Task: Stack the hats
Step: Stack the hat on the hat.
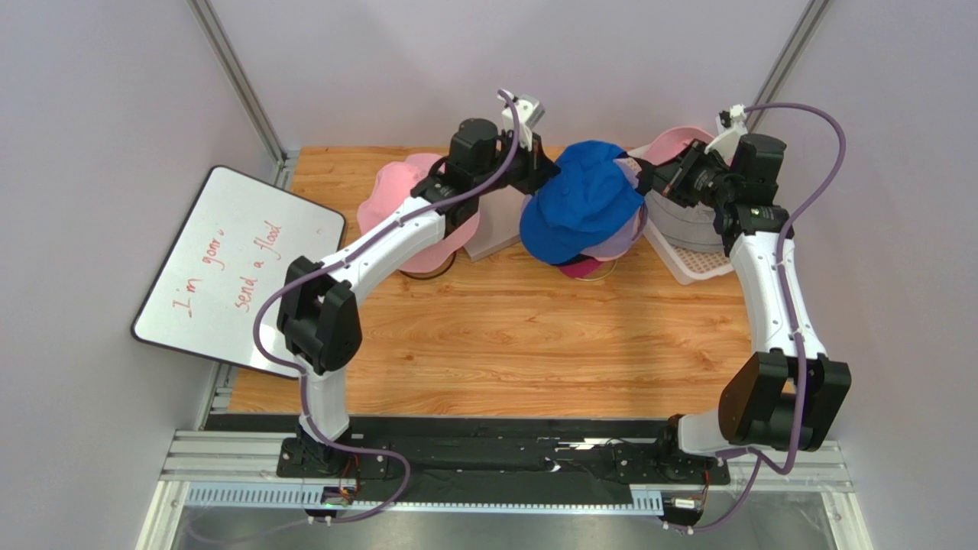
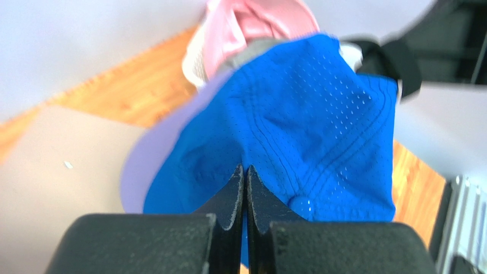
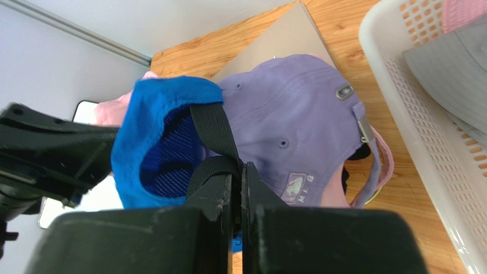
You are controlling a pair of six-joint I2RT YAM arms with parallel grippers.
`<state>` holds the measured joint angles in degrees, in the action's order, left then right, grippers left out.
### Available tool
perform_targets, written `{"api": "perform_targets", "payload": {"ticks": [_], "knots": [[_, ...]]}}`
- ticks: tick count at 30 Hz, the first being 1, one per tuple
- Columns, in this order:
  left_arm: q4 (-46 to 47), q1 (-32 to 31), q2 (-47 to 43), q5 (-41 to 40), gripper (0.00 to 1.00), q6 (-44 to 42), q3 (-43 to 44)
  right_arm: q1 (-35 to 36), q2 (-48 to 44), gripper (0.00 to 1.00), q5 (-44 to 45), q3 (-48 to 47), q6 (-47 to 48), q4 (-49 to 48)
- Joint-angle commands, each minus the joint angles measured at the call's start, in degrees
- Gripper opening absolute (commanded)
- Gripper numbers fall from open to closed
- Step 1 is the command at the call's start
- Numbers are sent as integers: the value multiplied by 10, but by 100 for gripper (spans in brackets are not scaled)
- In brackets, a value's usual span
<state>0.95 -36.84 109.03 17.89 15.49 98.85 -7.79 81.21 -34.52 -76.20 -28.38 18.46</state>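
A blue baseball cap (image 1: 580,201) hangs over a stack of hats at the back middle of the table, held from both sides. My left gripper (image 1: 549,174) is shut on the crown fabric of the blue cap (image 2: 308,125), its jaws pinched together (image 2: 246,169). My right gripper (image 1: 638,178) is shut on the black rear strap (image 3: 214,134) of the blue cap (image 3: 143,125). Right under it sits a lavender cap (image 3: 291,114), topping the stack (image 1: 623,243). A pink bucket hat (image 1: 390,204) rests at the left.
A white mesh basket (image 1: 695,266) at the right holds a grey hat (image 3: 451,68) and a pink hat (image 1: 677,143). A flat beige board (image 1: 499,224) lies left of the stack. A whiteboard (image 1: 235,269) leans off the table's left edge.
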Motion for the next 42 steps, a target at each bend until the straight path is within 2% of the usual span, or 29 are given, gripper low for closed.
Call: {"api": "perform_targets", "payload": {"ticks": [1, 8, 14, 20, 30, 31, 34, 35, 36, 37, 39, 42], "knots": [[-28, 19, 44, 8, 0, 14, 77, -13, -22, 0, 31, 3, 8, 15], [-96, 22, 117, 14, 0, -13, 171, -14, -20, 0, 54, 24, 17, 31], [-68, 22, 112, 15, 0, -11, 130, -14, -18, 0, 73, 54, 27, 39], [-54, 22, 112, 21, 0, 3, 128, -19, -9, 0, 119, 76, 34, 41], [-22, 22, 117, 29, 0, 27, 141, -25, 51, 0, 163, 41, 33, 40], [-22, 22, 118, 30, 3, 28, 147, -25, 56, 0, 169, 38, 33, 40], [-23, 22, 108, 34, 23, 30, 142, -25, 76, 0, 171, 27, 35, 40], [-13, 22, 102, 34, 31, 31, 136, -25, 82, 0, 170, 24, 36, 39], [-13, 23, 96, 33, 45, 33, 130, -25, 89, 0, 169, 23, 34, 37], [6, 23, 87, 33, 51, 36, 120, -25, 92, 0, 170, 23, 34, 33], [11, 21, 78, 36, 60, 36, 117, -25, 102, 0, 168, 18, 31, 29], [12, 11, 63, 29, 68, 19, 118, -25, 105, 0, 164, 13, 28, 28]]}}
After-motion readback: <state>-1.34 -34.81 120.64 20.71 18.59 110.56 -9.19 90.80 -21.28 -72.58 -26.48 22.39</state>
